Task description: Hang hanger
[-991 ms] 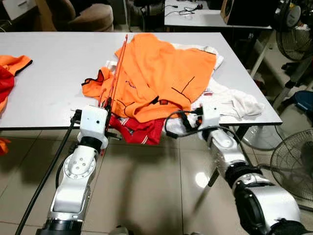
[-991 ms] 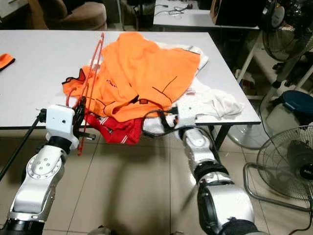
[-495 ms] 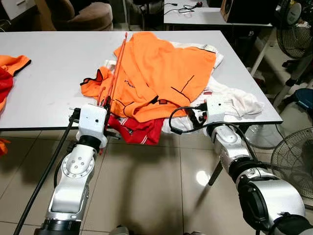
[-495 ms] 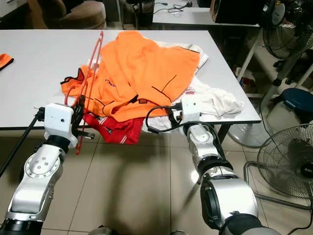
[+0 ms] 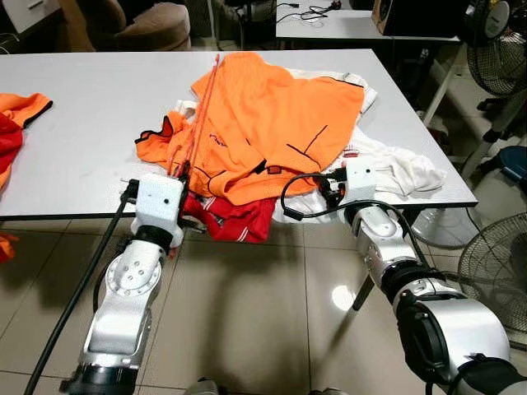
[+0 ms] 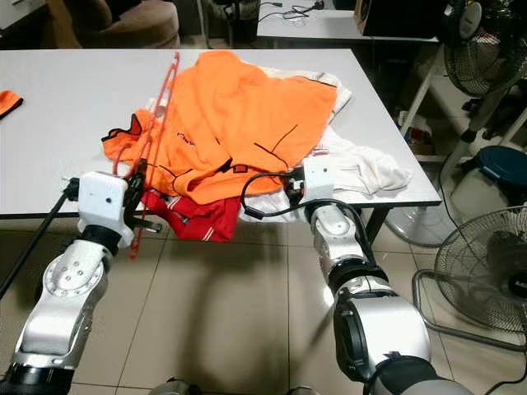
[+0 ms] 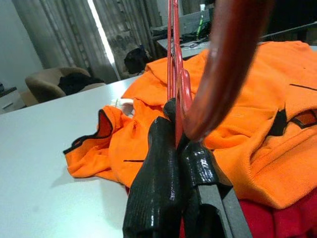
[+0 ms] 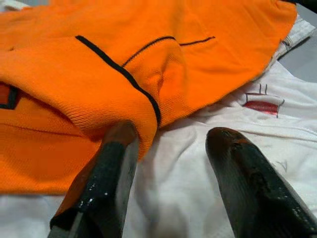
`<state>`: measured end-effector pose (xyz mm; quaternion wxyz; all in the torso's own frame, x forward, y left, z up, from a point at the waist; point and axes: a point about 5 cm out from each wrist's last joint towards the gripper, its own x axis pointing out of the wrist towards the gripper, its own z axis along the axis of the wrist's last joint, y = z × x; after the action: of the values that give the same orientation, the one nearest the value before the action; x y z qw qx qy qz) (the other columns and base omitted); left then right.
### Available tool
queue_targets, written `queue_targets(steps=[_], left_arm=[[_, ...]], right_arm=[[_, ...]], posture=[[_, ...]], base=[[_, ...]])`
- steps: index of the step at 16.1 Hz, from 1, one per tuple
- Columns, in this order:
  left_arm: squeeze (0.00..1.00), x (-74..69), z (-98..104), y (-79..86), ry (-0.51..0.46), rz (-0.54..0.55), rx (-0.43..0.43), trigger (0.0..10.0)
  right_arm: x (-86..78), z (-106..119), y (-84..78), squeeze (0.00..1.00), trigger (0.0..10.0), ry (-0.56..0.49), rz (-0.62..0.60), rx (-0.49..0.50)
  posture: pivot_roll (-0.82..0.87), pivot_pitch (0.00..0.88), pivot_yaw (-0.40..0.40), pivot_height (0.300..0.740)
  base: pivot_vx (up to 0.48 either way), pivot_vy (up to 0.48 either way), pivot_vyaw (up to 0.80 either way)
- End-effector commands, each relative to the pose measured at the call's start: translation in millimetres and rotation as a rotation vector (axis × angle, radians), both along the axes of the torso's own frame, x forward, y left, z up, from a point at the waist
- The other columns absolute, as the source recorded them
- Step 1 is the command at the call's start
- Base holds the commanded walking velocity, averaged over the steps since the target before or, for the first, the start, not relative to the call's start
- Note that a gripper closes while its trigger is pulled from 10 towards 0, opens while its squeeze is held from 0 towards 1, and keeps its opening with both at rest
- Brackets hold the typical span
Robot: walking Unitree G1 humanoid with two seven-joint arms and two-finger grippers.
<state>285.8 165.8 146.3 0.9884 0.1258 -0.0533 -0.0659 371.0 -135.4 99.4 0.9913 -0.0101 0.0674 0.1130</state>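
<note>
A white rectangular table [image 5: 74, 123] holds a heap of clothing near its front edge. On top lies a soft knitted orange shirt with thin black trim [image 5: 272, 123], spread loosely over a crumpled white garment [image 5: 395, 169] at its 4 o'clock and a red garment [image 5: 235, 220] that droops over the table edge at its 7 o'clock.

The left gripper [image 7: 181, 163] sits at the table edge, at 8 o'clock from the orange shirt. Its black ribbed fingers are pressed together on the lower end of a thin red plastic hanger [image 5: 200, 115]. The hanger slants up and away across the shirt's left side, likely held so that it can be lifted clear of the cloth for hanging.

The right gripper [image 8: 168, 163] rests at 5 o'clock from the orange shirt, low over the white garment. Its fingers are spread apart and hold nothing. One finger touches the folded hem of the orange shirt, perhaps ready to pin or move the fabric.

A round floor fan [image 5: 494, 276] stands on the glossy tiled floor at 4 o'clock from the table.
</note>
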Motion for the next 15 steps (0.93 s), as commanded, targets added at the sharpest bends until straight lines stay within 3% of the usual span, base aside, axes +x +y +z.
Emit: queue_targets(steps=[1, 6, 13, 14, 15], left_arm=[[0.0, 4.4, 2.5, -4.0, -0.013, -0.013, -0.01, 10.0], [0.0, 17.3, 4.9, -16.5, -0.034, -0.043, -0.045, 10.0], [0.0, 27.0, 1.1, -31.7, -0.034, -0.105, -0.061, 10.0], [0.0, 28.3, 1.4, -30.1, -0.039, -0.099, -0.054, 10.0], [0.0, 28.3, 0.6, -29.4, -0.04, -0.092, -0.034, 10.0]], right_arm=[[1.0, 6.5, 5.1, 0.0, 0.0, -0.055, 0.009, 0.023], [-5.8, 18.7, 14.3, 0.0, 0.0, -0.237, 0.024, 0.056], [-24.4, 3.6, -14.4, 0.0, 0.0, -0.263, -0.039, 0.004], [-27.2, -0.7, -15.3, 0.31, 8.9, -0.247, -0.044, -0.009], [-29.3, -1.4, -14.8, 1.0, 10.0, -0.245, -0.027, 0.022]], posture=[[0.11, 0.01, 0.025, 0.74], [0.04, 0.0, 0.032, 0.74], [-0.01, 0.0, 0.049, 0.74], [-0.02, 0.0, 0.048, 0.74], [-0.01, 0.0, 0.05, 0.74]], base=[[0.0, 0.0, 0.0], [0.0, 0.0, 0.0], [0.0, 0.0, 0.0], [0.0, 0.0, 0.0], [0.0, 0.0, 0.0]])
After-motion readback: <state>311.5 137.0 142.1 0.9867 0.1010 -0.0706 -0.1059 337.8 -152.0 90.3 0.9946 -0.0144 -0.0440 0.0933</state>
